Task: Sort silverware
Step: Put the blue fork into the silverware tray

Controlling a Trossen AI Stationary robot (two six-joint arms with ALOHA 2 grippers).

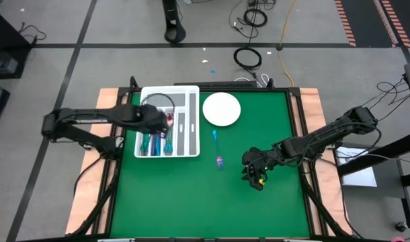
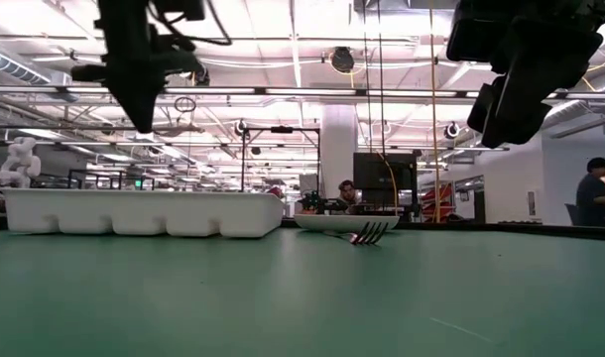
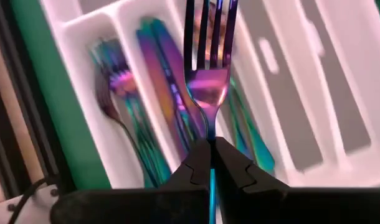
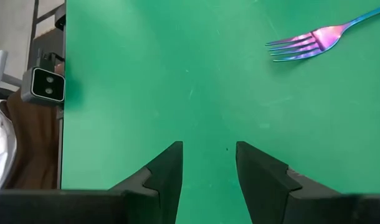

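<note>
One fork (image 3: 209, 68) is pinched by its handle in the closed left gripper (image 3: 210, 163), tines pointing away, held above the white divided tray (image 1: 191, 91) at the surface's far left. Under it, more silverware (image 3: 154, 106) lies in the tray's slots. A second fork (image 4: 314, 40) lies alone on the green surface (image 1: 178, 195), between the tray and the right gripper (image 1: 253, 176), just below the round white plate (image 1: 222, 109). The right gripper hovers empty, its fingers (image 4: 162, 177) apart.
</note>
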